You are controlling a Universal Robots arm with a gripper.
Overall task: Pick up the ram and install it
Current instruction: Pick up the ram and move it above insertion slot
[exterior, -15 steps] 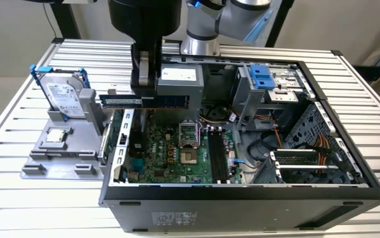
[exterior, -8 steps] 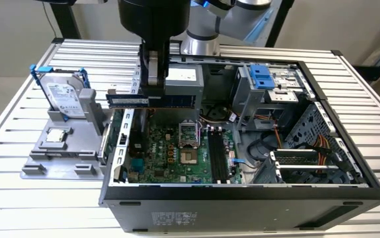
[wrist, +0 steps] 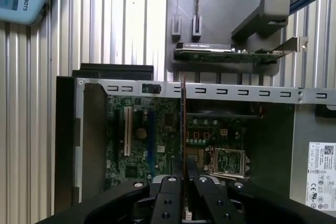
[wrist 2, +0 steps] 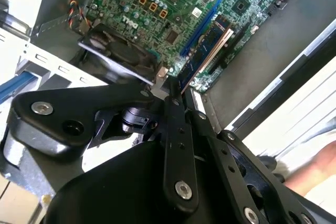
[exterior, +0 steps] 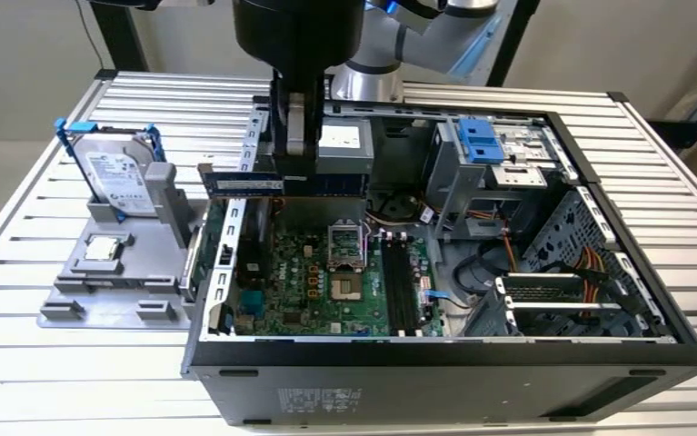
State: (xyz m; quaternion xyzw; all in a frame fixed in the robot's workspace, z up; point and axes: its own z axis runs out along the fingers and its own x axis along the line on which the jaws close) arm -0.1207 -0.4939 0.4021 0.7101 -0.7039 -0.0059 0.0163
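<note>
The ram [exterior: 245, 184] is clamped between the jaws, suspended over the motherboard [exterior: 300, 282] of the open case [exterior: 445, 381]. It is likely light, stiff and fragile: grip the flat faces mid-length, clear of the contacts.

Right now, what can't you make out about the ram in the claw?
Middle of the ram: covered by the claw, exterior view.
Faces of the ram: seen edge-on, first wrist view.
Its near end: behind the claw, second wrist view.
</note>
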